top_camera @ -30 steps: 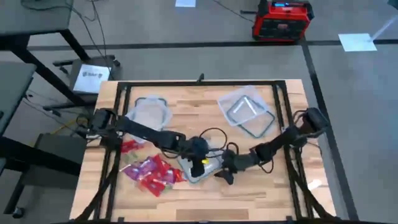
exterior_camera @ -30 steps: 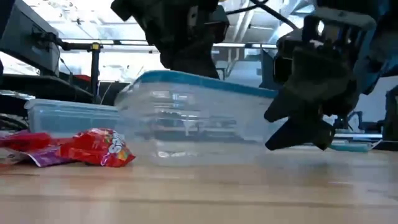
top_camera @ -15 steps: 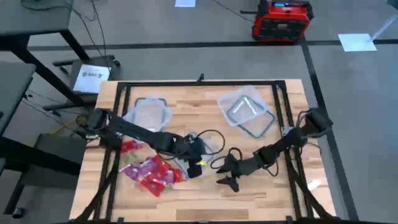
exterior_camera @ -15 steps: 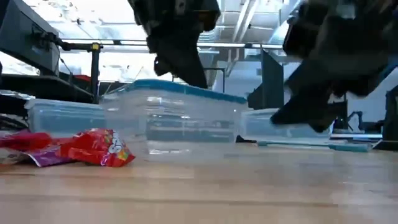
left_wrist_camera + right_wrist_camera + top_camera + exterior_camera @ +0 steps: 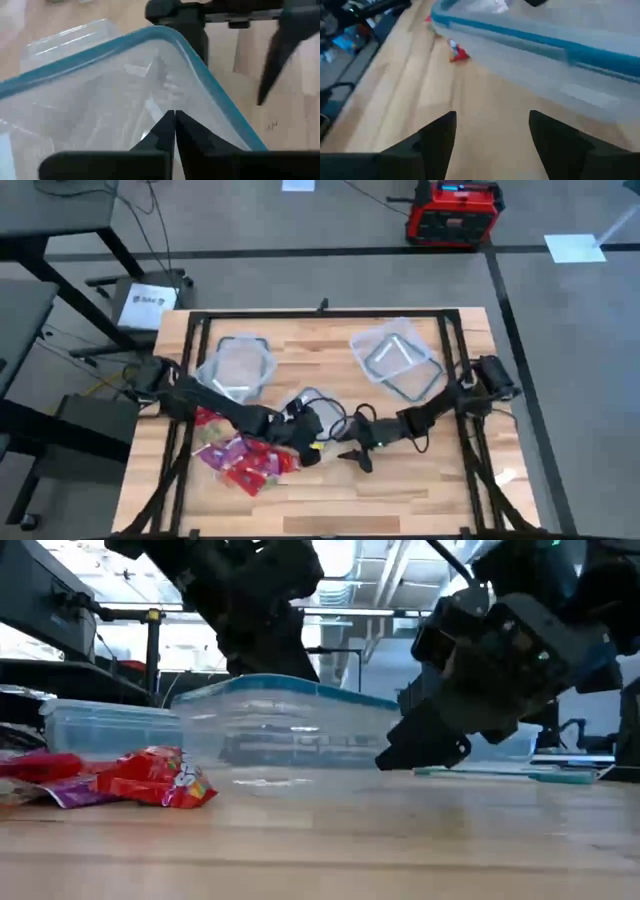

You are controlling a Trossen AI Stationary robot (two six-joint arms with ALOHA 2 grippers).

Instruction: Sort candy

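A: L gripper (image 5: 300,423)?
B: Jaws closed on nothing, over the inside of the clear tub (image 5: 285,725), probably to shift it beside the candy (image 5: 240,455) heaped near the table (image 5: 420,490) front-left corner.
A: R gripper (image 5: 352,452)?
B: Jaws part open, empty, just right of the tub. Likely waiting to steady it.

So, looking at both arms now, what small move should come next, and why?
Probably the right gripper, open and empty beside the clear tub, should move across toward the candy pile to take one piece. The tub looks empty, and the pile lies on the table past the left gripper, which is shut over the tub's inside.
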